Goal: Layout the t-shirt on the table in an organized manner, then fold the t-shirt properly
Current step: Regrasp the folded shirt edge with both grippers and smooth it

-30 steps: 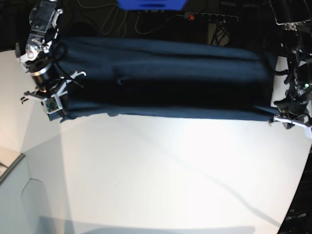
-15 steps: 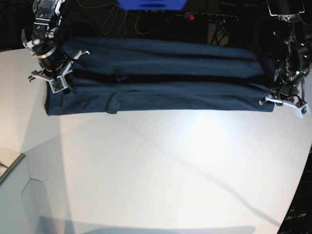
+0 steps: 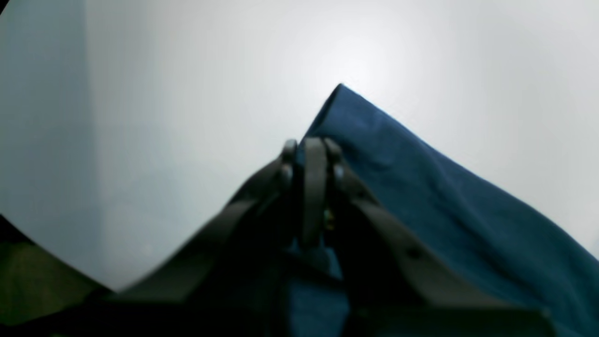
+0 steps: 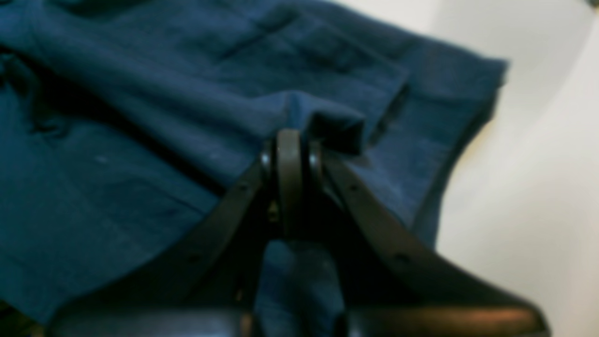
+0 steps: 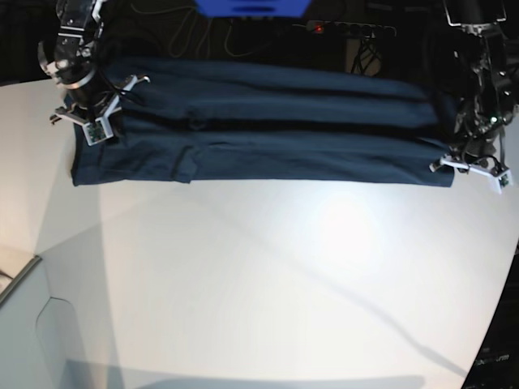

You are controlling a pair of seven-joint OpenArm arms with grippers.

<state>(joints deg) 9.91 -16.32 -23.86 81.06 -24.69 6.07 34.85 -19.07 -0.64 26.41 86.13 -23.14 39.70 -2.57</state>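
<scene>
Both grippers clamped on the dark navy-blue cloth t-shirt, which is stretched as a wide band across the far part of the large white smooth-topped table.

Left gripper: jaws fully closed, pinching the shirt beside a pointed corner of the fabric; that corner sticks out past the fingertips over bare table. In the base view it sits at the band's right end. Right gripper: jaws fully closed on a small raised fold of cloth near a hemmed edge; more shirt lies flat below and to the left of it. In the base view it's at the band's left end. Shirt shows long horizontal creases, near edge roughly straight, near half of table bare. Black cables and a power strip lie behind the table's far edge.
</scene>
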